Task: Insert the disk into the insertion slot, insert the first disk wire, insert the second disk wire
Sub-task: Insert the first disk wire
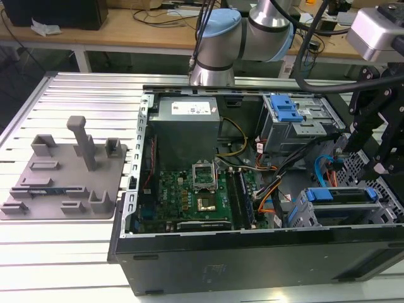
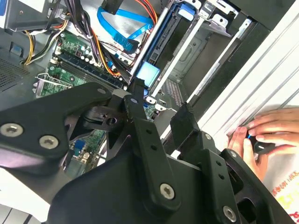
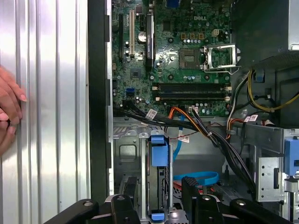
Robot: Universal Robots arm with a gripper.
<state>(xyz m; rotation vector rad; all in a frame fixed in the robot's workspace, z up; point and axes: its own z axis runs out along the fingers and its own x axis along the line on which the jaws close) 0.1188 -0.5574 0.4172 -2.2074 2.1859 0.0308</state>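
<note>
Above the insertion slot [image 3: 125, 154], the gripper [image 3: 160, 189] holds its jaws open astride the disk [image 3: 159, 151], which looks seated; wiring seems the step in hand.

The gripper [image 1: 365, 158] runs off the exterior view's right edge. In the first wrist view a hand [image 3: 9, 107] is cut by the frame edge; the disk [image 3: 159, 154] sits mostly hidden inside the insertion slot [image 3: 126, 154].
</note>
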